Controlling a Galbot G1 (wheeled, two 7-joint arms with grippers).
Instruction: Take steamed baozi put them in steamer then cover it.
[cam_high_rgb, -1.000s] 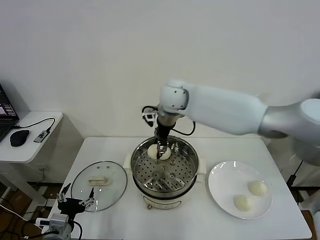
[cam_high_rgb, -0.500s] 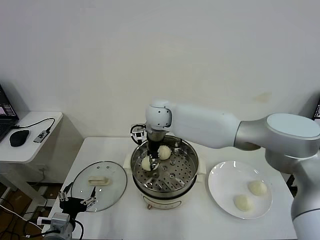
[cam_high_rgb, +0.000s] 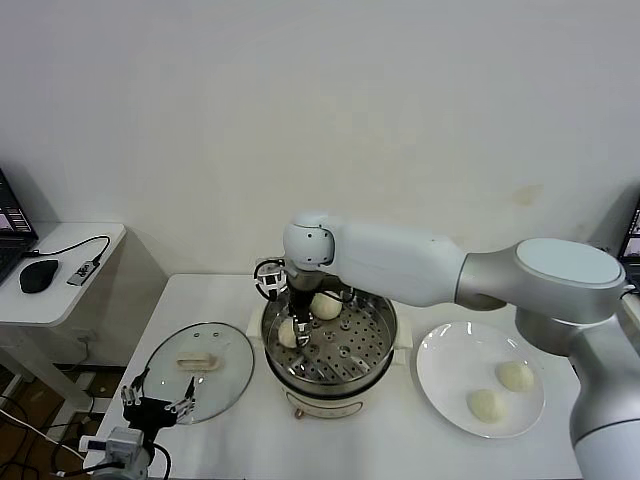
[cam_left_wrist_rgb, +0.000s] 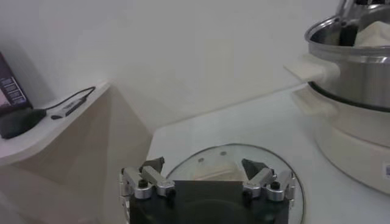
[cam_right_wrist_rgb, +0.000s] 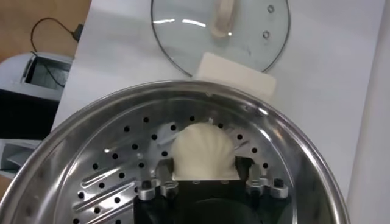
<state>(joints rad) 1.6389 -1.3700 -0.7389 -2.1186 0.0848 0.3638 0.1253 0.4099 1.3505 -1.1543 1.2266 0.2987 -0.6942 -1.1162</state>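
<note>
The steamer (cam_high_rgb: 385, 345) stands mid-table with its perforated tray showing. My right gripper (cam_high_rgb: 297, 328) reaches down into it at the left side and is opening around a baozi (cam_high_rgb: 286, 334). In the right wrist view that baozi (cam_right_wrist_rgb: 202, 149) sits between the fingers (cam_right_wrist_rgb: 166, 168) on the tray. A second baozi (cam_high_rgb: 325, 305) lies at the back of the tray. Two more baozi (cam_high_rgb: 515, 376) (cam_high_rgb: 486, 405) lie on the white plate (cam_high_rgb: 450, 358). The cover (cam_high_rgb: 198, 358) lies flat on the table to the left. My left gripper (cam_high_rgb: 155, 408) is open and empty at the table's front left corner.
In the left wrist view the open left gripper (cam_left_wrist_rgb: 203, 167) hovers before the cover (cam_left_wrist_rgb: 231, 159), with the steamer's white handle (cam_left_wrist_rgb: 311, 68) beyond. A side desk (cam_high_rgb: 60, 265) with a mouse and cables stands to the left of the table.
My right gripper has carried its baozi from the back of the tray to the left side and lowered it. The other baozi at the back is now uncovered. The left arm has barely moved.
</note>
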